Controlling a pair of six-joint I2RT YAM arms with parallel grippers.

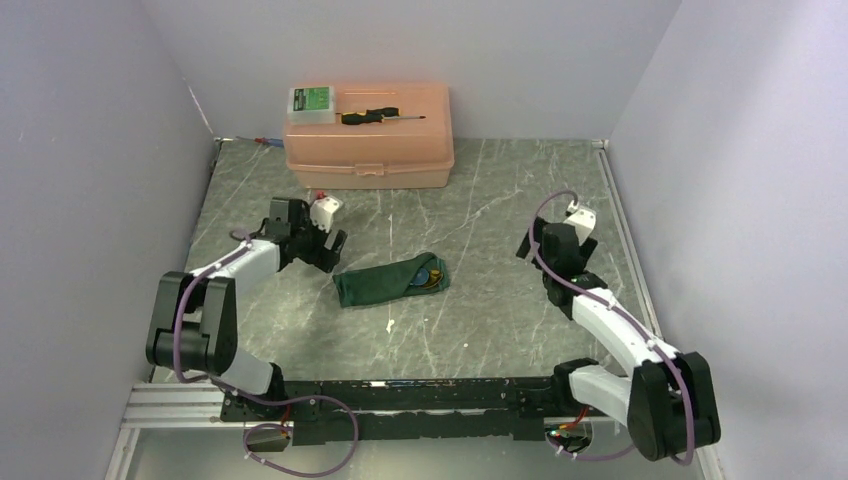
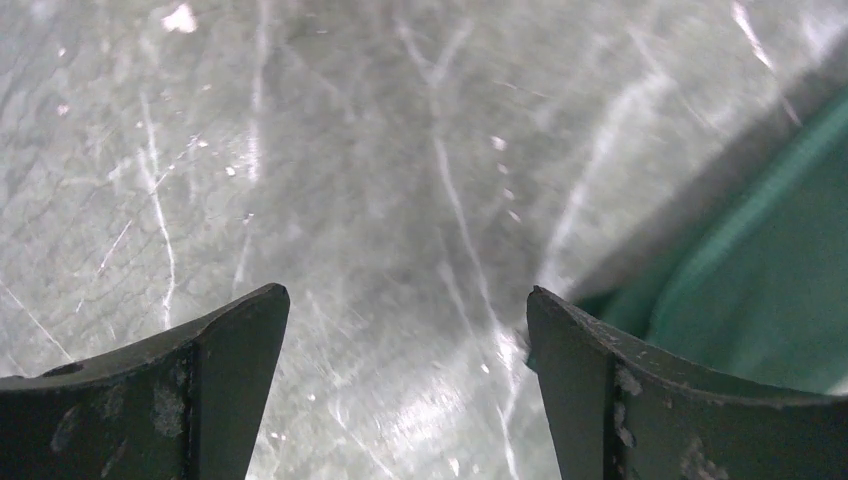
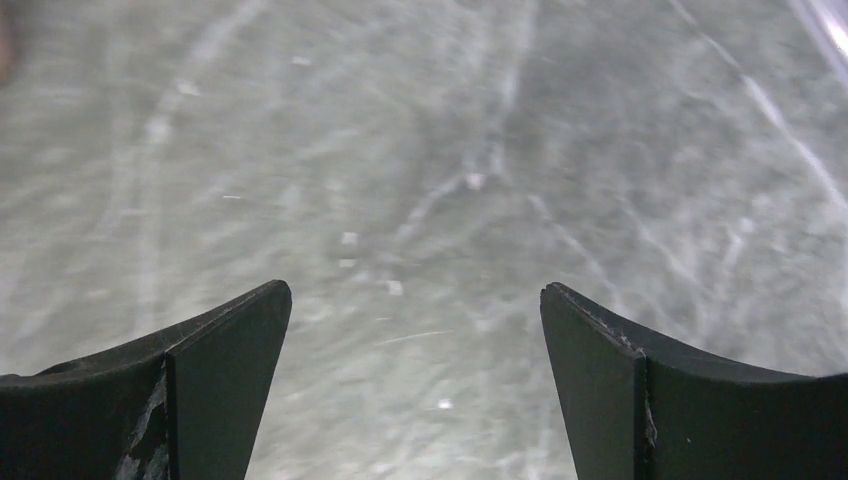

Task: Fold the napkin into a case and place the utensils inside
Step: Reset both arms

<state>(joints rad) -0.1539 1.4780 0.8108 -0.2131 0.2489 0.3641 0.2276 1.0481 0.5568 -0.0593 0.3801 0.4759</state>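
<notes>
Green napkin holds utensils peeking out right; left gripper and right gripper gape empty; a careless nudge could spill them.

Your left gripper is cut off by the bottom edge of its wrist view, with only the tips showing. Just to its right the napkin is blurred and runs off the right edge, so you cannot read its folds there. From above, the utensils are mostly hidden in the napkin's end farthest from that gripper. Only a gold glint and a blue shape show, and the silver one cannot be made out. A white speck near the napkin is too small to identify. Your right gripper is cut off likewise, over a blurred table.
</notes>
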